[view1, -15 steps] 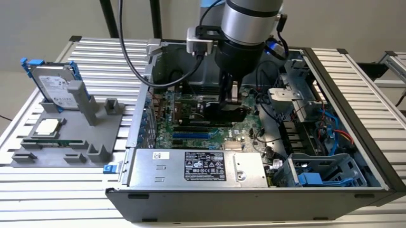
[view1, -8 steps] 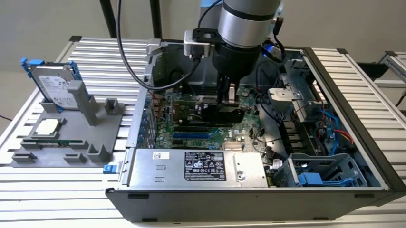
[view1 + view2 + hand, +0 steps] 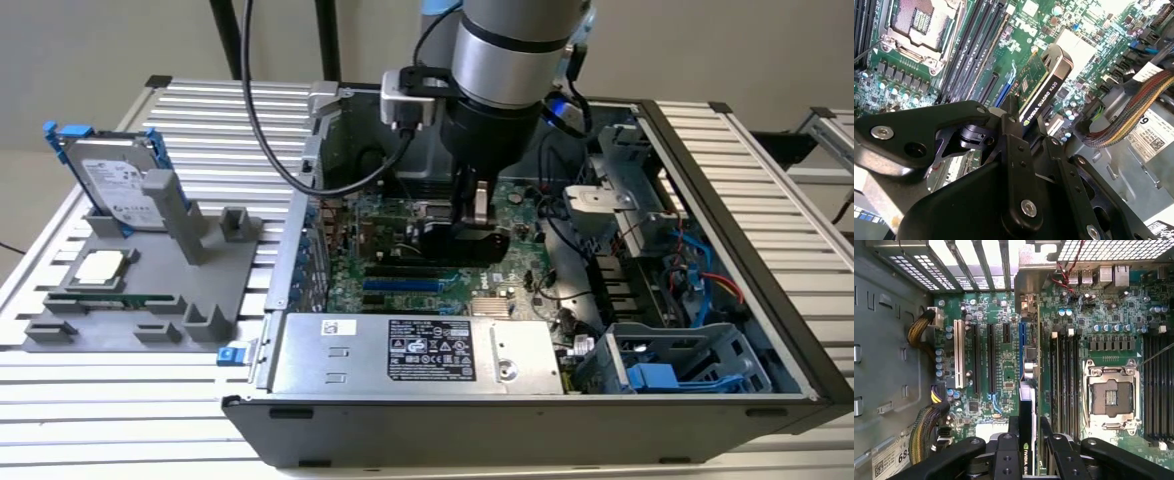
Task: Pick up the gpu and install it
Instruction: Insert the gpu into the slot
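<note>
Gpu (image 3: 1040, 87), thin green card with black cooler, pinched edge-on by gripper (image 3: 1021, 131) above motherboard (image 3: 999, 365).

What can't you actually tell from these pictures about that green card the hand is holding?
- Whether the gpu is seated in a slot: its lower edge is hidden behind its own cooler in the second wrist view.
- In the exterior view, the fingers block part of the card.
</note>
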Robot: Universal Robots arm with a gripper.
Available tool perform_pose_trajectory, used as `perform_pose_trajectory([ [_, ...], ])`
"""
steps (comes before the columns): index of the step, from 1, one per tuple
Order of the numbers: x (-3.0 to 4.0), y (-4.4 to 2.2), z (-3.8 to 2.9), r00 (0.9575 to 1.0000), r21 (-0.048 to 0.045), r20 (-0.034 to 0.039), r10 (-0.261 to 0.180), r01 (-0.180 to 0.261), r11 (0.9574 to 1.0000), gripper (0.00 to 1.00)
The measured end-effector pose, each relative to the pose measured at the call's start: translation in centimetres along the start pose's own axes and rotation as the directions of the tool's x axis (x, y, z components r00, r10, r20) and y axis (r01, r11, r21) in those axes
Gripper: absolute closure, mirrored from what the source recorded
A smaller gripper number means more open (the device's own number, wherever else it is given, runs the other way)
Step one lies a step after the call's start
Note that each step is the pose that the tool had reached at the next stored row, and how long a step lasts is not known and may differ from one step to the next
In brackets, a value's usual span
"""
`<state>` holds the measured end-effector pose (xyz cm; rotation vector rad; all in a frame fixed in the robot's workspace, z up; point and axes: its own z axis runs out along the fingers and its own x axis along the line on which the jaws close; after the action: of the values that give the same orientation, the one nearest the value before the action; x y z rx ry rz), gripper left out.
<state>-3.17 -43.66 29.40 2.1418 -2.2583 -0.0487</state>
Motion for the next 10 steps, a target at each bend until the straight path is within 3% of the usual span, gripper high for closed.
perform_pose_trajectory([
  [10,0.05,0.39,0.69,1.0,0.0,0.0,0.0,0.0,1.0,1.0],
])
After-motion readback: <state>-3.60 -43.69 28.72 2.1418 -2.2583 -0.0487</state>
